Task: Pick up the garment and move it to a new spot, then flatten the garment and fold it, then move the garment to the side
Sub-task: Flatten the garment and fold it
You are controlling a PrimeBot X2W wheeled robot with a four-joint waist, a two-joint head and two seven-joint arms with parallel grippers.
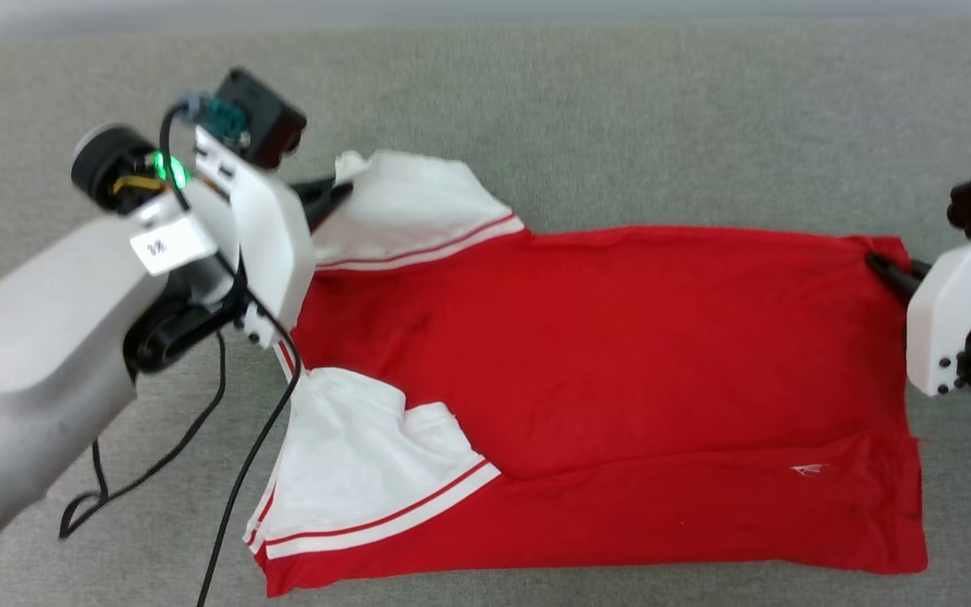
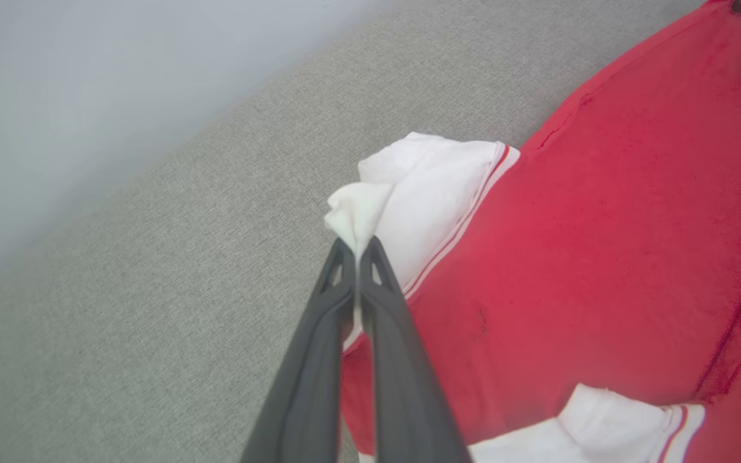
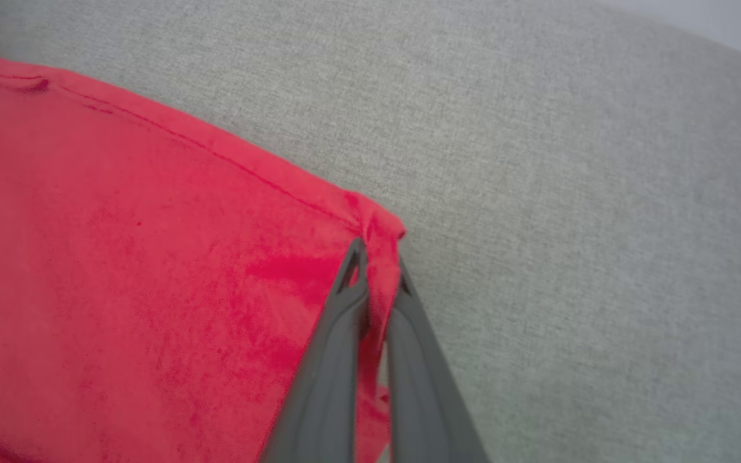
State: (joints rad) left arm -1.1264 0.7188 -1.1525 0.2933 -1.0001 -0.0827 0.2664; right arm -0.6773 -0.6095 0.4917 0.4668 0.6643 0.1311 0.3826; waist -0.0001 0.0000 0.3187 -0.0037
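Garment (image 1: 603,354) lies spread across the middle of the grey cloth-topped desk (image 1: 620,110), its long side running parallel to the far edge, the collar end toward the left edge and the hem toward the right. No lettering shows on the upper face, so I judge the chest to be facing down.

The left hand (image 2: 357,247) is closed on the bunched tip of the far sleeve (image 2: 435,193), which is white and puckers up between the dark fingers (image 2: 319,360). The right hand (image 3: 377,257) is pinched shut on the far hem corner (image 3: 380,231), where the red cloth gathers into a small ridge. The two grips sit at opposite ends of the same long side, the one nearer the far edge. That suits either pulling the cloth taut to smooth it or carrying that side over toward the near edge as a lengthwise fold.

The near sleeve (image 1: 367,455) lies flat and free. A crease runs along the near side just above the small white logo (image 1: 807,470). A black cable (image 1: 241,472) hangs from the left arm and crosses the desk beside the collar end, where it could snag the cloth.
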